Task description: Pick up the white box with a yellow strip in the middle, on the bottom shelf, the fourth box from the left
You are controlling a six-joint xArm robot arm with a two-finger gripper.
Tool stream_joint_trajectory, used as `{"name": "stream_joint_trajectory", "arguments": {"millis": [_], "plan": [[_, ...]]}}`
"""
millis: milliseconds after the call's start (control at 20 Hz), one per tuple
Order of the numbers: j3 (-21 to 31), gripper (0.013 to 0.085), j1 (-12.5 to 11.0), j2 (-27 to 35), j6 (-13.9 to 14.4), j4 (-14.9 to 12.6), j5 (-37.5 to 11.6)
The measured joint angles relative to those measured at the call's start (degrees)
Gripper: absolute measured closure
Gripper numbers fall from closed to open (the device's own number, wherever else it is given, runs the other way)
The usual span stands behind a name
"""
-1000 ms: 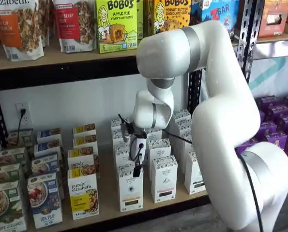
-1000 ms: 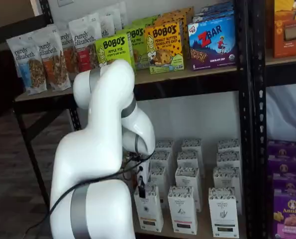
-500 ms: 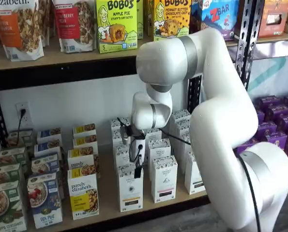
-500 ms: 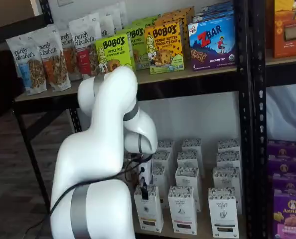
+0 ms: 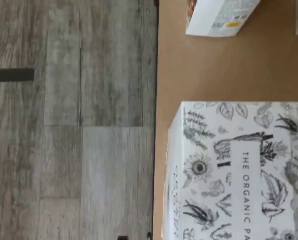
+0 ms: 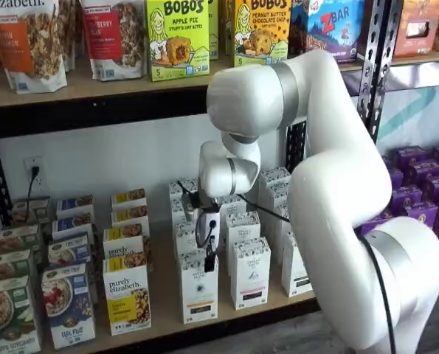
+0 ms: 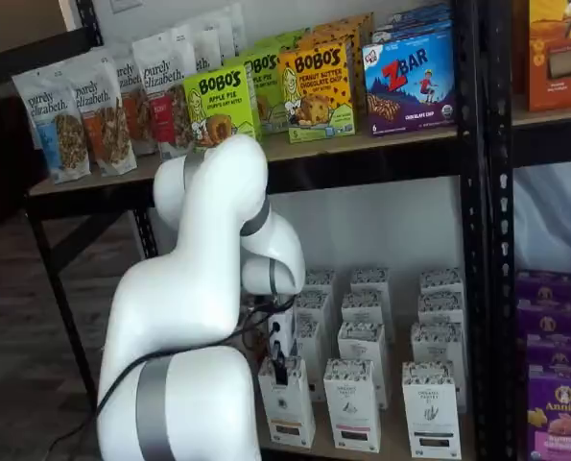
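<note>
You're looking at a mock shop/test lab setup: black metal rack frames w/ perforated uprights (image 6: 376, 51) holding pale plywood boards (image 6: 79, 88), stocked w/ rows of retail goods, e.g. yellow-green Bobo's bar boxes (image 6: 177, 37), purple Annie's cartons (image 7: 557, 413). Grey wood-look plank flooring (image 5: 68, 125) is running alongside.

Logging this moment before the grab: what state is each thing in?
white box: upright at the shelf's front edge, not gripped.
gripper: just above that box's top; fingers seen too poorly to judge.
bottom shelf: stocked with upright boxes in rows.
granola box: upright, beside the white box, apart from it.
</note>
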Motion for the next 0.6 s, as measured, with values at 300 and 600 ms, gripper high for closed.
{"name": "stream_joint_trajectory", "arguments": {"millis": [300, 600], "plan": [[-2.9, 0.0130, -0.1, 2.2, 2.5, -2.9, 2.2], [-3.9, 0.0130, 0.3, 3.7, 2.6, -2.6, 1.3]]}}
